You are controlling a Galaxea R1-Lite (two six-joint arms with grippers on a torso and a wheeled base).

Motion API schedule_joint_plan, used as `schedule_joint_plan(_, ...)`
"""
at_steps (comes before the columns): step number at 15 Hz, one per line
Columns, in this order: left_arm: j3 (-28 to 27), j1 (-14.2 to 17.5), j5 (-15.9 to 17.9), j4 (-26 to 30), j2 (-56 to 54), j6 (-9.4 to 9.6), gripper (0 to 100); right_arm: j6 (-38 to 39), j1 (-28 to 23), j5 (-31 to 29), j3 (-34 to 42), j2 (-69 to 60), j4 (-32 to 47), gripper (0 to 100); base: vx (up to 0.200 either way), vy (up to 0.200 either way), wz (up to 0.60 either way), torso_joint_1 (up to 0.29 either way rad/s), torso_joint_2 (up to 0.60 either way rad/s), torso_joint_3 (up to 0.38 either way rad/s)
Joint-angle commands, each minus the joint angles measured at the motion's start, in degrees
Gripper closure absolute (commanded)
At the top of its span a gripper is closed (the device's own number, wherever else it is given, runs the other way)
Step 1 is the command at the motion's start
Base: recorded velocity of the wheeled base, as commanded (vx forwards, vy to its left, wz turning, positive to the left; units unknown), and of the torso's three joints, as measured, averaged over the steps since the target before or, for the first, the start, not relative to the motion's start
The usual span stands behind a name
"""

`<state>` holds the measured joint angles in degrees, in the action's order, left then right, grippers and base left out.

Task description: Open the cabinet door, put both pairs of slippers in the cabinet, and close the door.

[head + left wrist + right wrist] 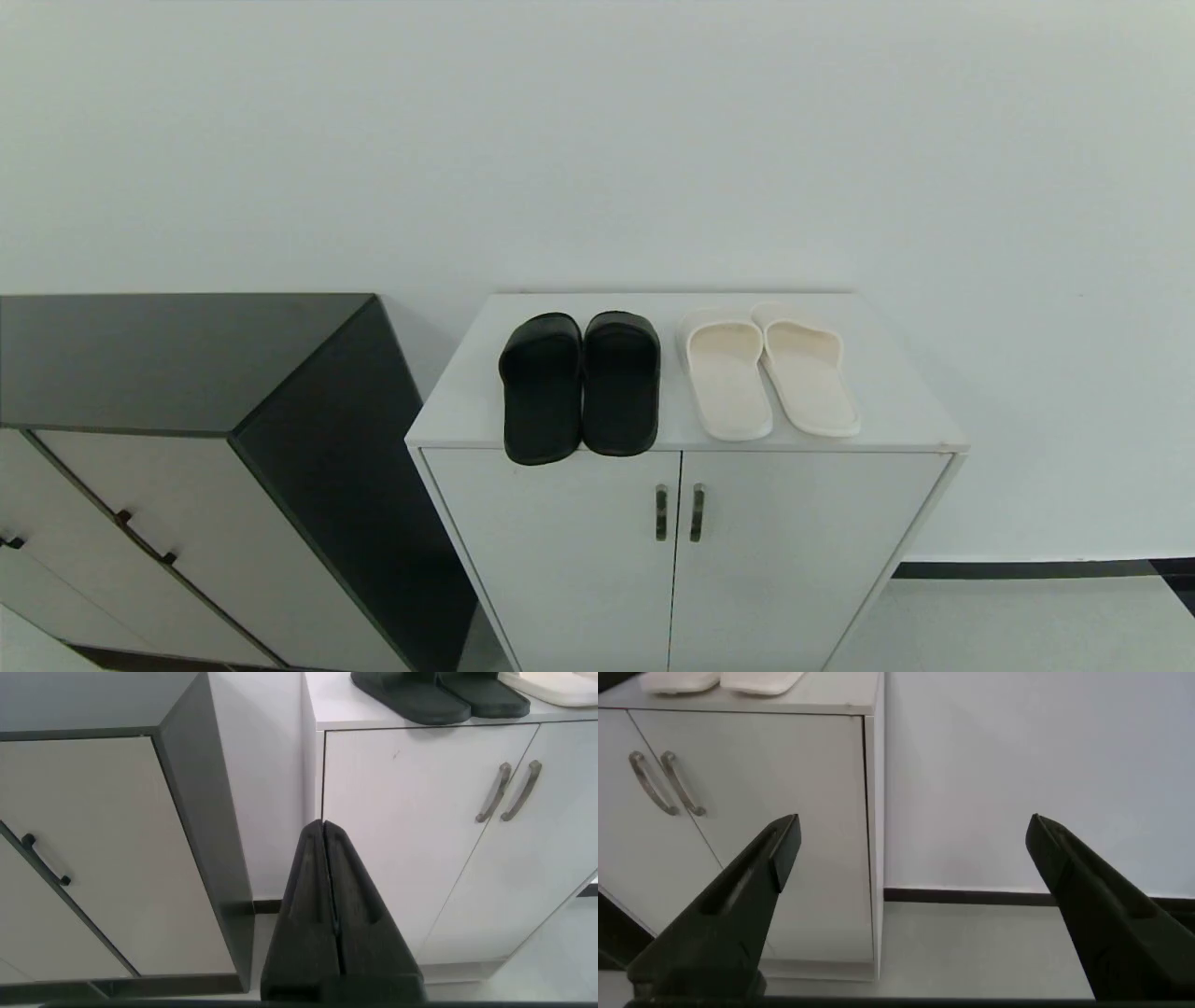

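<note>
Right door handle [696, 512]: upright, far-left of your wide-spread, empty right tool [913, 831]; left tool [323, 831] closed, empty, perhaps farther.

A plain indoor room resembling a home entryway: a bare white wall [597, 140], a pale floor [1027, 625] edged by a dark baseboard [1027, 569], and a white two-door cabinet [560, 560] with black slippers [579, 387] and cream slippers [766, 373] on top, beside a dark-topped cabinet [187, 355].

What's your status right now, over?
Left gripper shut, right gripper open, both empty. Cabinet doors shut; black slippers, white slippers on top. Handles unobstructed.
</note>
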<state>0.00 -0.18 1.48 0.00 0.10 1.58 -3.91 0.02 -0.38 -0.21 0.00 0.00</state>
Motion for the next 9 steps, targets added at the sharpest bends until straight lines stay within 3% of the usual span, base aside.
schedule_joint_plan(1, 0.0, 0.0, 0.0, 0.0, 0.1, 0.17, 100, 0.0, 0.0, -0.4, -0.1, 0.0, -0.1, 0, 0.000, 0.000, 0.00, 0.000, 0.00, 0.000)
schedule_joint_plan(4, 0.0, 0.0, 0.0, 0.0, 0.1, 2.28, 100, 1.4, 0.0, -1.0, -3.0, 0.2, -2.1, 0, 0.000, 0.000, 0.00, 0.000, 0.00, 0.000)
schedule_joint_plan(5, 0.0, 0.0, 0.0, 0.0, 0.1, 2.37, 100, 6.3, 0.2, -0.9, -12.4, 2.8, -2.1, 0, 0.000, 0.000, 0.00, 0.000, 0.00, 0.000)
schedule_joint_plan(6, 0.0, 0.0, 0.0, 0.0, 0.1, 2.37, 100, 9.1, 0.2, 0.8, -20.0, 7.1, 3.9, 0, 0.000, 0.000, 0.00, 0.000, 0.00, 0.000)
schedule_joint_plan(7, 0.0, 0.0, 0.0, 0.0, 0.1, 2.37, 100, 7.3, 0.2, 7.1, -22.7, 11.9, 10.3, 0, 0.000, 0.000, 0.00, 0.000, 0.00, 0.000)
schedule_joint_plan(9, 0.0, 0.0, 0.0, 0.0, 0.1, 2.37, 100, 4.9, 0.2, 13.6, -22.6, 22.5, 9.8, 0, 0.000, 0.000, 0.00, 0.000, 0.00, 0.000)
